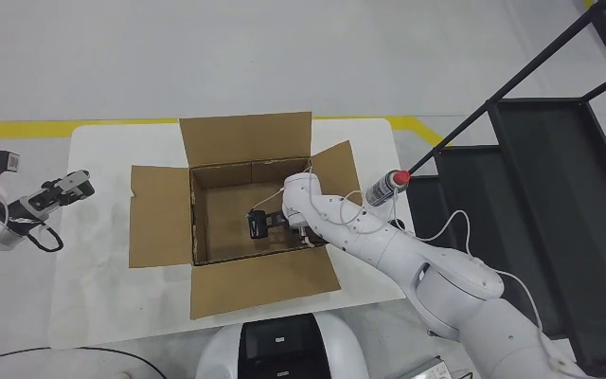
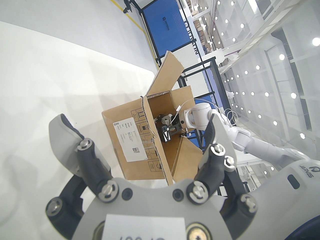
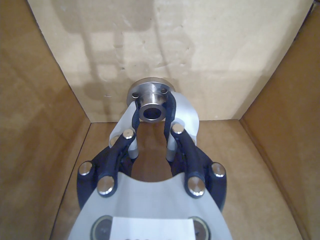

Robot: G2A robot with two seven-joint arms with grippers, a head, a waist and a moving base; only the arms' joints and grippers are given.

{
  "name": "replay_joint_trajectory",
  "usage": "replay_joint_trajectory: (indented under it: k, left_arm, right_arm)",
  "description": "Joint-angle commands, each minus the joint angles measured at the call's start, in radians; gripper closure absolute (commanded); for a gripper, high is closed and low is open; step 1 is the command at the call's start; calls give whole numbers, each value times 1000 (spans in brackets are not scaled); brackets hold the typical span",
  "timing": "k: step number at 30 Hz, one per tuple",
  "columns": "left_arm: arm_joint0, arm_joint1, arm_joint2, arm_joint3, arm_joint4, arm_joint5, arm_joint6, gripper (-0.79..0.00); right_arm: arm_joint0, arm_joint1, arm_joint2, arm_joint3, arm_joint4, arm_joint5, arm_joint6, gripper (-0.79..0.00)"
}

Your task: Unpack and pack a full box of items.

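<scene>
Presently the right gripper (image 3: 154,106) clamps a flanged metal hub (image 3: 150,86) low inside the cardboard box (image 3: 37,106); its smooth neck might slip free on lifting. The left gripper (image 2: 137,128) hangs spread, well apart.

1. Your left arm (image 1: 28,204): held out at the far left, with its gripper pointing across toward the right arm.
2. Your left gripper (image 2: 137,131): fingers (image 2: 65,133) spread wide, nothing between them.
3. Your right arm (image 1: 379,242): stretched forward over the middle, wrist (image 1: 301,194) bent downward.
4. Your right gripper (image 3: 153,112): fingers (image 3: 123,124) closed on both sides of a metal hub (image 3: 151,99), pads bowed around its collar.
</scene>
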Motion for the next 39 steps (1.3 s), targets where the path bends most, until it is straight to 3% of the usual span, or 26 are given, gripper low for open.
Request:
replay_joint_trajectory:
  k: [1, 10, 21, 29, 39]
  left_arm:
    - [0, 0, 0, 0, 0, 0, 0, -785]
    - [0, 0, 0, 0, 0, 0, 0, -785]
    - [0, 0, 0, 0, 0, 0, 0, -785]
    - [0, 0, 0, 0, 0, 0, 0, -785]
    - [0, 0, 0, 0, 0, 0, 0, -785]
  right_arm:
    - [3, 0, 6, -2, -3, 2, -6, 0]
    - [26, 13, 72, -77, 21, -8, -20, 0]
    - [33, 75, 163, -325, 167, -13, 87, 0]
    - [95, 176, 120, -542, 407, 92, 192, 0]
    - [222, 356, 13, -775, 664, 290, 389, 0]
